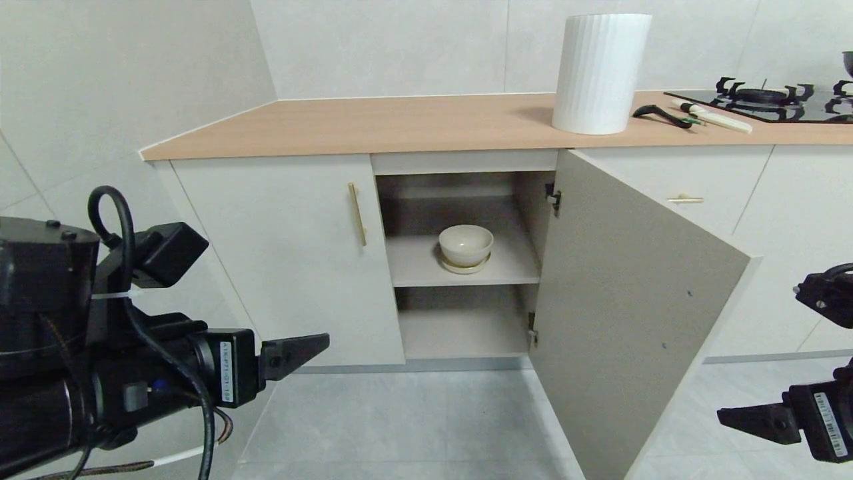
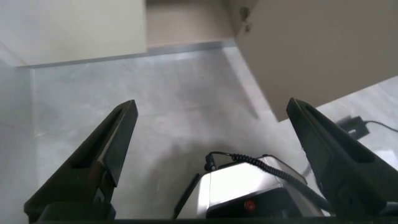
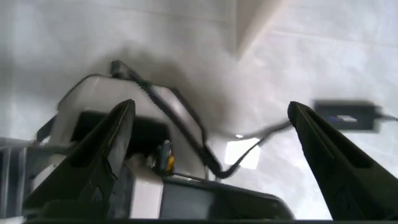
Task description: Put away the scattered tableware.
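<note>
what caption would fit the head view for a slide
Bowl on a saucer on the upper shelf of the open cabinet, left gripper and right gripper open and empty in front

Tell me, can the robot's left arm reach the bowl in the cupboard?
Probably yes. The cupboard door is wide open, the bowl sits in plain sight on the middle shelf, and nothing lies between it and the left gripper, which is open and empty.
</note>
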You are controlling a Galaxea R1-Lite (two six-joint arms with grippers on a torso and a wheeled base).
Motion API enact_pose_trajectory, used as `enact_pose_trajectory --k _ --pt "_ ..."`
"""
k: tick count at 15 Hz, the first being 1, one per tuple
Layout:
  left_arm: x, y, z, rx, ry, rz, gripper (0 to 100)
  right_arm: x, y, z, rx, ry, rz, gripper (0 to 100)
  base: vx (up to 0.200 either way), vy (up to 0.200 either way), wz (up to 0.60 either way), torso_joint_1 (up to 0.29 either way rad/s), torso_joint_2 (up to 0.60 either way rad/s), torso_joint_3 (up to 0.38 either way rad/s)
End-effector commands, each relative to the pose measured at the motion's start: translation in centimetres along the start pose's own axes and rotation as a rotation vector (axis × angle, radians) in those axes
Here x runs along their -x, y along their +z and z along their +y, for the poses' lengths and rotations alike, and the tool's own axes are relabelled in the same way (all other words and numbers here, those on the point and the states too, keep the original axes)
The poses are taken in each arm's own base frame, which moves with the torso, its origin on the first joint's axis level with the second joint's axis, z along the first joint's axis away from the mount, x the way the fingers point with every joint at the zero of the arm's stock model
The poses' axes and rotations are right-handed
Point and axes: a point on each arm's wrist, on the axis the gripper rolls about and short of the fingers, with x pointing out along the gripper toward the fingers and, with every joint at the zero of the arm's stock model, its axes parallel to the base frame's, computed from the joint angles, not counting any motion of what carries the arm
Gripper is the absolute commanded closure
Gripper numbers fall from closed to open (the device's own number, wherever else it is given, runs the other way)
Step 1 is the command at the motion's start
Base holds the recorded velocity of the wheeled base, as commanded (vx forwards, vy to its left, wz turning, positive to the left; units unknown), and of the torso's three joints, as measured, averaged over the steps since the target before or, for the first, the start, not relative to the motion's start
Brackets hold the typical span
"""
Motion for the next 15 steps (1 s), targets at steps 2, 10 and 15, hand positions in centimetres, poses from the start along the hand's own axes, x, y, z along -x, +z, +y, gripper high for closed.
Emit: enact_pose_trajectory --k 2,10,15 --pt "0.0 0.0 0.0 0.002 0.001 0.001 0 -0.4 1.0 -2.0 -0.074 -0.123 -0.024 0 0.000 0.000 0.00 0.000 0.00 0.000" --pt "0.1 0.1 0.0 0.003 -0.002 -0.006 0 -3.5 4.7 -6.0 -0.283 -0.266 -0.179 0 0.000 0.000 0.00 0.000 0.00 0.000" --pt "0.1 0.0 0.0 0.002 -0.003 -0.005 0 -5.4 6.1 -6.1 -0.378 -0.251 -0.253 0 0.000 0.000 0.00 0.000 0.00 0.000"
